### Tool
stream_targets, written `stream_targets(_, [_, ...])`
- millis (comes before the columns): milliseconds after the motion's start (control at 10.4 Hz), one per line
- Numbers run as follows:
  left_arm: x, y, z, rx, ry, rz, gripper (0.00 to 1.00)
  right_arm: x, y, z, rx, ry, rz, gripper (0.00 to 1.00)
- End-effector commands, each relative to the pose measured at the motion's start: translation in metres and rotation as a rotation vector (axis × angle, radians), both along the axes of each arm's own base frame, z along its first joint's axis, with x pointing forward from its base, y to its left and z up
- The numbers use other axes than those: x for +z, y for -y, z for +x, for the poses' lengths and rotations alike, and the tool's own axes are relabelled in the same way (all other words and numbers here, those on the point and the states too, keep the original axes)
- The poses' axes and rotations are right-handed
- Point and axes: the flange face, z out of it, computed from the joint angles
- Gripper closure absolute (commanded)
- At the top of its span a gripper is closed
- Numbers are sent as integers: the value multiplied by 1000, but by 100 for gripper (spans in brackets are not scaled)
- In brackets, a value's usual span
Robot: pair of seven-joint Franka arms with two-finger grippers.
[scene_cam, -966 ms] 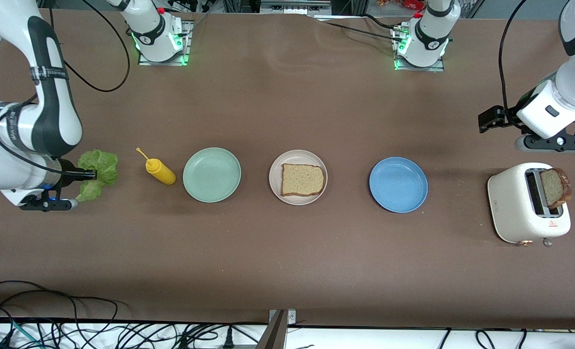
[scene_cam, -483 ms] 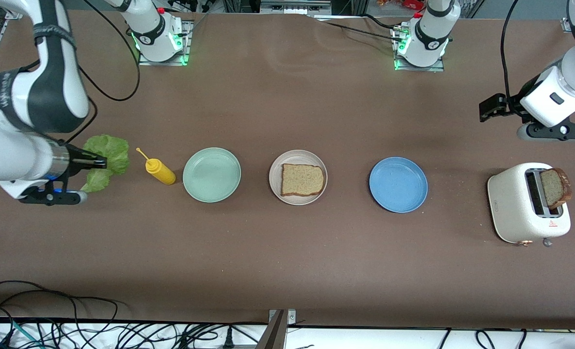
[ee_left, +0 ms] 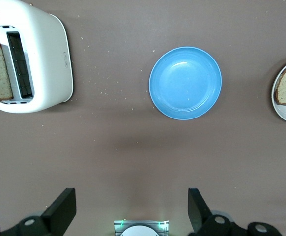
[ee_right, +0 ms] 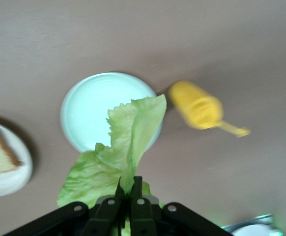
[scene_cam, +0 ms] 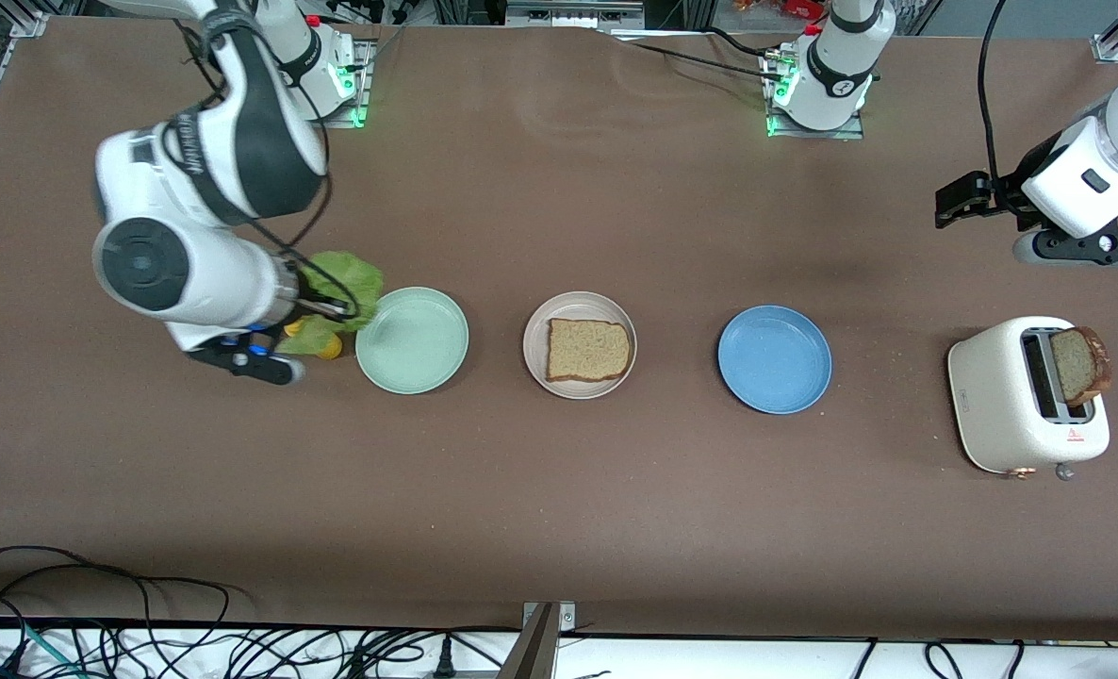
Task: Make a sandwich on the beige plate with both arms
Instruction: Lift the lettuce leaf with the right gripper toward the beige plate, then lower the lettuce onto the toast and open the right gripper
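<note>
The right gripper [scene_cam: 337, 307] hangs over the yellow bottle [scene_cam: 323, 347] beside the green plate [scene_cam: 412, 340], fingers pinched on a lettuce leaf [scene_cam: 344, 281]. 1 bread slice [scene_cam: 589, 350] lies on the beige plate [scene_cam: 579, 308]. The left gripper [ee_left: 131, 209] waits above the tabletop [scene_cam: 559, 509] near the toaster [scene_cam: 1002, 396], fingers wide.

1. A mint-green plate [scene_cam: 412, 340] sits on my brown surface [scene_cam: 559, 509], bare inside.
2. A yellow squeeze bottle [ee_right: 198, 106] lies on its side just beside that plate, toward the right arm's end.
3. A blue plate [scene_cam: 774, 358] sits bare inside.
4. A white toaster [scene_cam: 1002, 401] stands near the left arm's end.
5. Black cables [scene_cam: 97, 613] trail along the edge nearest the front camera.
</note>
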Motion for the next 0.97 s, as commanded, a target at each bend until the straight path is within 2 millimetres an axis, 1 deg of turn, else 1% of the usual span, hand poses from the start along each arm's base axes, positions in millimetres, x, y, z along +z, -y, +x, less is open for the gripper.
stream_targets(0, [4,-5,0,9,-1,-26,0,-31,-70,-13,-165,29,-17,98])
stream_targets(97, [5,-7,1,11,0,-26,0,-47,-96,-18,-221,53,-25,98])
stream_targets(193, [5,-8,1,12,2,-25,0,-68,-117,-19,-270,72,-15,98])
stream_targets(290, [5,-9,1,15,2,-23,0,-86,-139,-21,-355,81,17,98])
stream_targets(386, [5,-13,1,20,2,-18,0,-99,-161,-25,-446,98,54,98])
stream_targets(483, [5,-15,1,23,4,-15,0,-107,-179,-29,-509,121,76,98])
stream_targets(580, [6,-16,1,24,6,-12,0,-118,-194,-36,-556,127,73,98])
stream_targets(676, [6,-17,1,27,6,-12,0,-132,-215,-44,-597,141,100,98])
stream_targets(773, [6,-20,1,32,7,-12,0,-138,-229,-46,-655,164,151,99])
stream_targets(869, [6,-20,1,32,7,-12,0,-141,-233,-44,-714,163,178,98])
